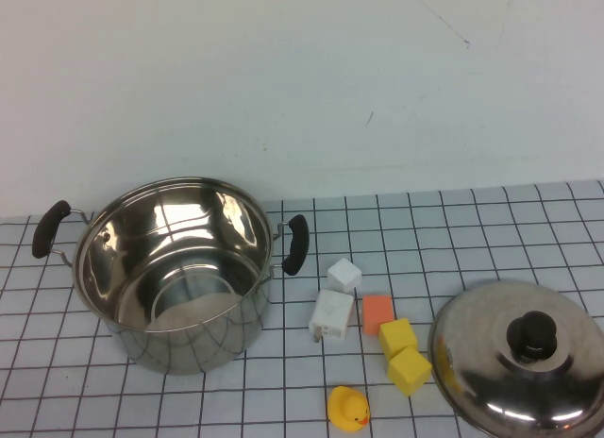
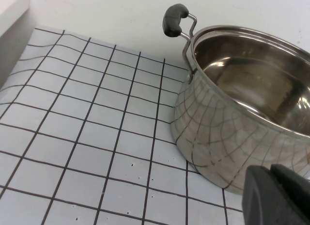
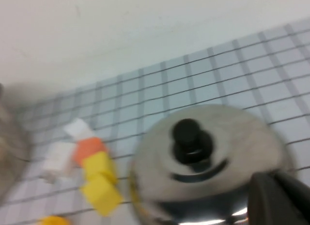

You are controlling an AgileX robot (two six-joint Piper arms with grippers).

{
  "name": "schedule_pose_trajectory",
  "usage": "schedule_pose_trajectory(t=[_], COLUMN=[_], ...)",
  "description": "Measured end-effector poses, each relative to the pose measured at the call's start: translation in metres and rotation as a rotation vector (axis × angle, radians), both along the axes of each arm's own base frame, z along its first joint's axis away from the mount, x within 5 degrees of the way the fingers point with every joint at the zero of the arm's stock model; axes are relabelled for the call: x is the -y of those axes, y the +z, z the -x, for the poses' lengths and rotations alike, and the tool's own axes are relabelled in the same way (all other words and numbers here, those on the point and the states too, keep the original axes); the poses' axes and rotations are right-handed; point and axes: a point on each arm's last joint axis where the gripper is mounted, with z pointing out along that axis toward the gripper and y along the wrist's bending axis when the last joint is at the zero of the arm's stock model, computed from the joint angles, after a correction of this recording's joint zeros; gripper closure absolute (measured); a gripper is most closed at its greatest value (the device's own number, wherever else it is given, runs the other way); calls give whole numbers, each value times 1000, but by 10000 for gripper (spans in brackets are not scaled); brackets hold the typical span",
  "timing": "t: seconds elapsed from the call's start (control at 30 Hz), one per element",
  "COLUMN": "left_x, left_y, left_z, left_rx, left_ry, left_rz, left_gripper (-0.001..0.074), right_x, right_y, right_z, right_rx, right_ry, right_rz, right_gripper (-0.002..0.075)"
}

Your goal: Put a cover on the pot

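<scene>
The pot (image 1: 198,339), a large shiny steel stockpot with two black side handles, stands open and empty at the left of the checked table. It also shows in the left wrist view (image 2: 223,133). The domed steel lid (image 1: 486,348) with a black knob (image 1: 533,334) lies on the table at the front right, apart from the pot. Neither gripper shows in the high view. My left gripper (image 2: 272,170) is shut and empty, held up in front of the pot. My right gripper (image 3: 277,176) is shut and empty, held up in front of the lid.
Between pot and lid lie two white blocks (image 1: 332,312), an orange block (image 1: 377,312), two yellow blocks (image 1: 403,355) and a yellow rubber duck (image 1: 348,407). A white wall rises behind the table.
</scene>
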Motion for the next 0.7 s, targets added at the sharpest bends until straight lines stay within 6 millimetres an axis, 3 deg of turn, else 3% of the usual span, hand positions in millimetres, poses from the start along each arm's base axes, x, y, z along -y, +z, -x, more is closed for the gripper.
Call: schedule_pose_trajectory(t=[0.2, 0.37, 0.7], left_x=[0, 0, 0], left_y=[0, 0, 0], left_z=[0, 0, 0], left_rx=[0, 0, 0], left_ry=[0, 0, 0], left_rz=[0, 0, 0], left_gripper=[738, 738, 738], right_x=[-8, -4, -2], right_y=[2, 16, 19], right_z=[0, -4, -5], right_rx=[-1, 137, 216], right_ry=[11, -51, -26], right_rz=[-258, -388, -205], right_gripper=[728, 728, 728])
